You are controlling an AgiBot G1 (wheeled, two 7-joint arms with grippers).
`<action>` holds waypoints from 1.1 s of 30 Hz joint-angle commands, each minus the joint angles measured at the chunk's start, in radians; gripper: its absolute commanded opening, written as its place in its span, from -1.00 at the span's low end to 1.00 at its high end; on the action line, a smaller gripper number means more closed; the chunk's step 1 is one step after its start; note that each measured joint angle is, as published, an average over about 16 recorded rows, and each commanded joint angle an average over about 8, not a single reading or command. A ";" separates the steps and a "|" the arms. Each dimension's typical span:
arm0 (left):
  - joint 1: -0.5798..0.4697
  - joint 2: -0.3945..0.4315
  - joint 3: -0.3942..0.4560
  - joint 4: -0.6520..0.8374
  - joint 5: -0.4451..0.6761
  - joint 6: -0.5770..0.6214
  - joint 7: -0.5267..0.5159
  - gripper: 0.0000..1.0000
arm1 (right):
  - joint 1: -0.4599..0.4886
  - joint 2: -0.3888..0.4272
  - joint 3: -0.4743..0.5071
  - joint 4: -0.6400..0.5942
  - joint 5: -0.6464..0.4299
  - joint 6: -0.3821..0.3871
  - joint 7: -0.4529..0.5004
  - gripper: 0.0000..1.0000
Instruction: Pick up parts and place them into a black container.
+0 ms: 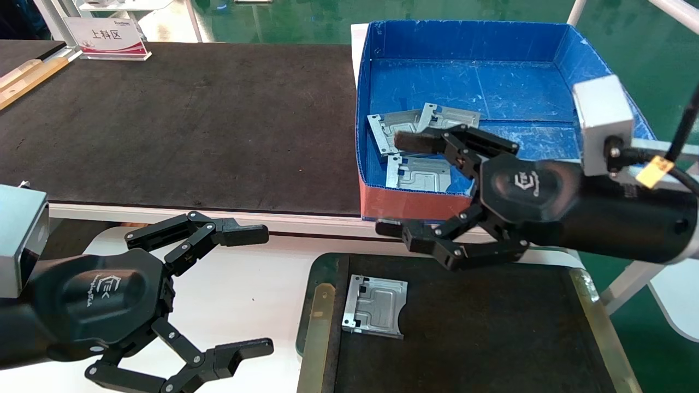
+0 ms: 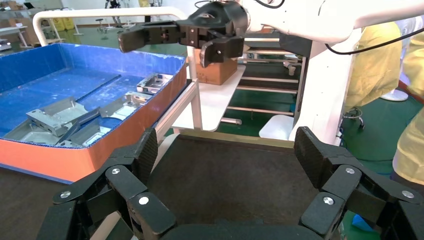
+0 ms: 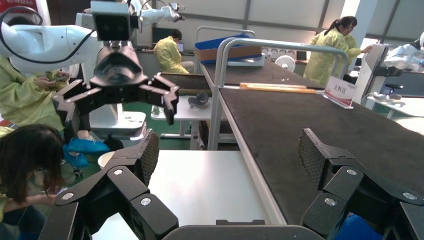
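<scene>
One silver-grey part (image 1: 374, 305) lies flat on the felt floor of the black container (image 1: 319, 305), near its left end. Several more parts (image 1: 418, 173) lie in the blue-walled box (image 1: 469, 38); they also show in the left wrist view (image 2: 55, 117). My right gripper (image 1: 390, 184) is open and empty, held in the air over the box's red front wall, pointing left. My left gripper (image 1: 265, 292) is open and empty above the white table, left of the container. Each wrist view shows its own gripper wide open, the left (image 2: 227, 155) and the right (image 3: 227, 152), with nothing between the pads.
A large black mat (image 1: 191, 125) covers the table behind, left of the blue box. A white sign (image 1: 106, 37) stands at its far left. The white tabletop (image 1: 246, 284) lies between my left gripper and the container. My left gripper shows farther off in the right wrist view (image 3: 117, 107).
</scene>
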 commanded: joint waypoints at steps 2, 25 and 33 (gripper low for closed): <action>0.000 0.000 0.000 0.000 0.000 0.000 0.000 1.00 | -0.022 0.014 0.019 0.033 -0.001 0.005 0.014 1.00; 0.000 0.000 0.000 0.000 0.000 0.000 0.000 1.00 | -0.189 0.118 0.161 0.283 -0.010 0.041 0.123 1.00; 0.000 0.000 0.000 0.000 0.000 0.000 0.000 1.00 | -0.247 0.154 0.211 0.369 -0.013 0.053 0.161 1.00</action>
